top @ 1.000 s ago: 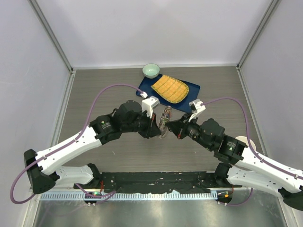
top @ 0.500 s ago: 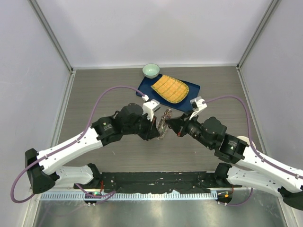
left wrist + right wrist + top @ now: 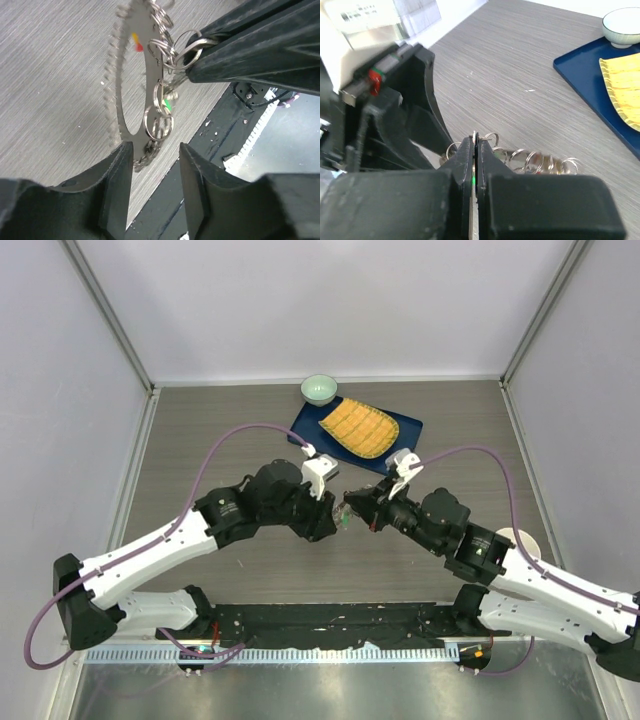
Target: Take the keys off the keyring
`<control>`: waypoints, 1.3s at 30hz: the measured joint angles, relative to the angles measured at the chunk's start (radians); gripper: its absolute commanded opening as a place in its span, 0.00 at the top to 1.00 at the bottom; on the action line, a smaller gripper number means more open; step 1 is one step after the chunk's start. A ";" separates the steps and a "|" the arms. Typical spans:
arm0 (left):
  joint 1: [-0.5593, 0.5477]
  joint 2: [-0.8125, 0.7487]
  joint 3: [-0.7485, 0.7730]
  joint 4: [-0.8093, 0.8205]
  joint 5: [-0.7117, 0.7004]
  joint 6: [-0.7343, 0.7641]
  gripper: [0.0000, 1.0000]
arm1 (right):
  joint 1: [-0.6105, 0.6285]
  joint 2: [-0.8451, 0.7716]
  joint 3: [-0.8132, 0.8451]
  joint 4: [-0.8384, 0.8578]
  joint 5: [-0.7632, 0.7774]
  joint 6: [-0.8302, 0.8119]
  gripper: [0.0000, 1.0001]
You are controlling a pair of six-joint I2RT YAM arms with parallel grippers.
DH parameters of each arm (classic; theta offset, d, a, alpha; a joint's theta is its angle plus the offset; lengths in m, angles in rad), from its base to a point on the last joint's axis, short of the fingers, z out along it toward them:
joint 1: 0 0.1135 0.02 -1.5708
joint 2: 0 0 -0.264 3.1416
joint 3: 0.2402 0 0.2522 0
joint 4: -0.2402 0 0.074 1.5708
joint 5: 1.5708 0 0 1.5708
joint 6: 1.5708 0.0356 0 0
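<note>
The right gripper (image 3: 474, 146) is pinched tight on the keyring (image 3: 131, 95). In its wrist view a thin metal edge stands between the closed fingertips. In the left wrist view the same fingers (image 3: 250, 45) clamp a cluster of small split rings (image 3: 159, 122) on the ring's outer edge. The keyring hangs edge-up off the table (image 3: 200, 440), held from this side alone.

The left gripper (image 3: 156, 148) faces it from the opposite side with its jaws parted to a moderate gap and nothing clamped. The keyring's lower end dips just ahead of the fingertips, close to the left finger (image 3: 117, 190). Whether metal touches the pad cannot be told.

The keys (image 3: 111, 90) fringe the ring's outer edge like fine teeth. A red and yellow head sits near the top and a green one mid-ring, just below the right gripper's tips.

From above, the two grippers meet nose to nose with the keyring between them. Beyond the right gripper, well apart, lies a blue tray (image 3: 405, 430) carrying a yellow mat (image 3: 358, 428). A bowl (image 3: 319, 389) sits on the tray's far corner.
</note>
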 measured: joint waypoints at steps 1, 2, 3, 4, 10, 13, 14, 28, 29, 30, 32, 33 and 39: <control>0.002 0.000 0.005 -0.010 0.001 0.010 0.24 | 0.000 0.000 -0.010 0.006 -0.002 -0.027 0.99; 0.003 0.000 0.011 -0.018 0.001 0.022 0.13 | -0.002 0.006 -0.014 0.006 -0.006 -0.053 0.99; 0.005 0.000 0.019 -0.031 0.000 0.035 0.01 | -0.002 0.014 -0.014 0.007 -0.011 -0.074 0.99; 0.009 -0.001 0.026 -0.045 0.001 0.048 0.00 | -0.003 0.030 -0.012 0.009 -0.023 -0.104 0.99; 0.099 -0.101 0.013 -0.082 0.035 0.077 0.00 | -0.006 0.095 0.035 -0.047 -0.088 -0.226 0.99; 0.180 -0.235 -0.047 -0.051 0.023 0.070 0.00 | -0.011 0.109 0.088 -0.111 -0.119 -0.272 0.99; 0.203 -0.275 -0.069 -0.037 0.016 0.066 0.00 | -0.015 0.115 0.114 -0.140 -0.143 -0.291 0.99; 0.231 -0.454 -0.248 0.082 0.166 0.238 0.22 | -0.026 0.196 0.268 -0.333 -0.442 -0.442 0.99; 0.231 -0.461 -0.250 0.085 0.191 0.251 0.22 | -0.026 0.199 0.268 -0.337 -0.463 -0.445 0.99; 0.231 -0.468 -0.252 0.094 0.215 0.268 0.23 | -0.026 0.202 0.268 -0.340 -0.480 -0.447 0.99; 0.231 -0.480 -0.256 0.119 0.270 0.288 0.25 | -0.026 0.210 0.268 -0.343 -0.516 -0.450 0.99; 0.231 -0.485 -0.260 0.137 0.303 0.296 0.30 | -0.026 0.214 0.269 -0.345 -0.529 -0.451 0.99; 0.231 -0.452 -0.265 0.224 0.451 0.326 0.40 | -0.026 0.222 0.268 -0.343 -0.567 -0.450 0.99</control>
